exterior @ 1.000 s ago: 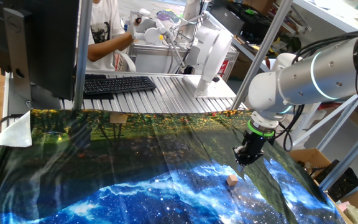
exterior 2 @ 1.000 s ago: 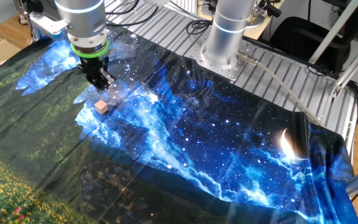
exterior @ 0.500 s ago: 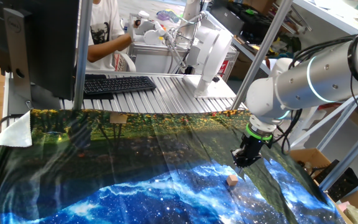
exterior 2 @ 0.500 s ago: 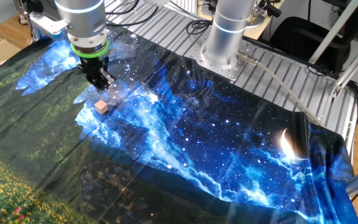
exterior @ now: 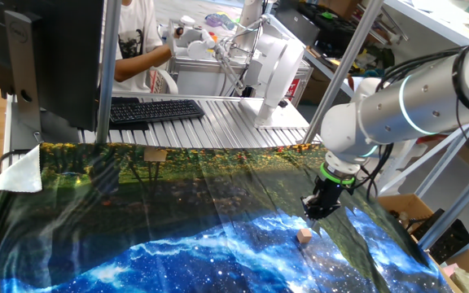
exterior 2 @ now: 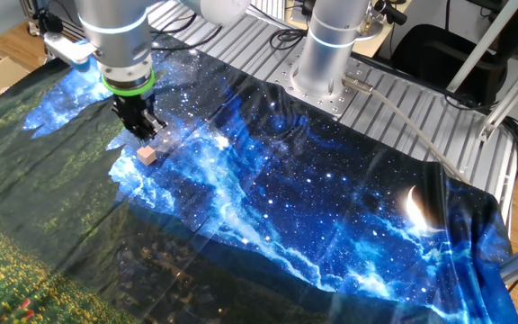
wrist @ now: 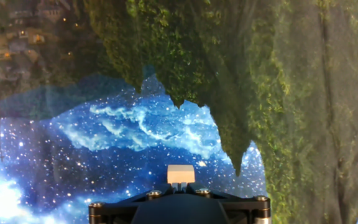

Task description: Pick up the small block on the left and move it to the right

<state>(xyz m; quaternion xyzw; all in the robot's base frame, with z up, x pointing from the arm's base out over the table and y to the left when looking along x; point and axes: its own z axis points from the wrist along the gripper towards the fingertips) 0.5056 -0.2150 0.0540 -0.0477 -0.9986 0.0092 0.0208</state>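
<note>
The small block [exterior: 304,235] is a tiny tan wooden cube that lies on the blue starry part of the cloth. It also shows in the other fixed view [exterior 2: 147,155] and in the hand view [wrist: 181,173]. My black gripper [exterior: 314,213] hangs just above and slightly behind the block, apart from it, and shows in the other fixed view [exterior 2: 145,133] too. In the hand view my gripper [wrist: 180,185] has its two fingertips close together with nothing between them, and the block sits just beyond the tips.
The printed cloth [exterior: 177,212] covers the table. A flat tan patch [exterior: 155,155] lies at its far edge. A keyboard [exterior: 155,109], a monitor [exterior: 47,57] and a person [exterior: 137,41] are behind it. The arm's silver base [exterior 2: 326,54] stands on the ridged metal top.
The arm has shifted slightly and my gripper has come a little closer to the block. The block has not moved.
</note>
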